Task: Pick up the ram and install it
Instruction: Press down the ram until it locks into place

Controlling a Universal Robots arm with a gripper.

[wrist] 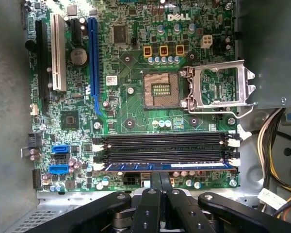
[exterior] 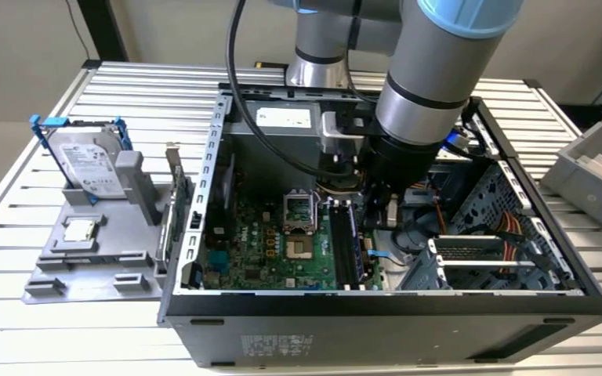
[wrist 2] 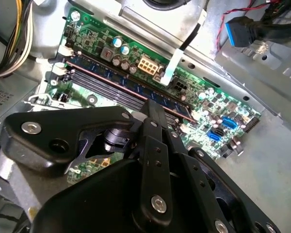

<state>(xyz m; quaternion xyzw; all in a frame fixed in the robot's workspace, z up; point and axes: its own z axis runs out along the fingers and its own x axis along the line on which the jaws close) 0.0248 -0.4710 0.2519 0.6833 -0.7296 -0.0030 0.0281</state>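
Black jaws (wrist: 161, 180) closed together, empty, just above the long dark green ram stick (wrist: 167, 166) in its motherboard slot

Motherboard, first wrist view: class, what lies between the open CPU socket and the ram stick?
In the first wrist view, empty black memory slots lie between the CPU socket and the ram, which sits in the slot nearest the gripper.

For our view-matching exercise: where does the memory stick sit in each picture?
Exterior view: memory stick inside the open case, below the arm, in the slot row's far side towards the exterior view's right.
First wrist view: memory stick in the slot nearest the board's edge.
Second wrist view: memory stick running diagonally across the board.
Shared landmark: empty slots alongside it.
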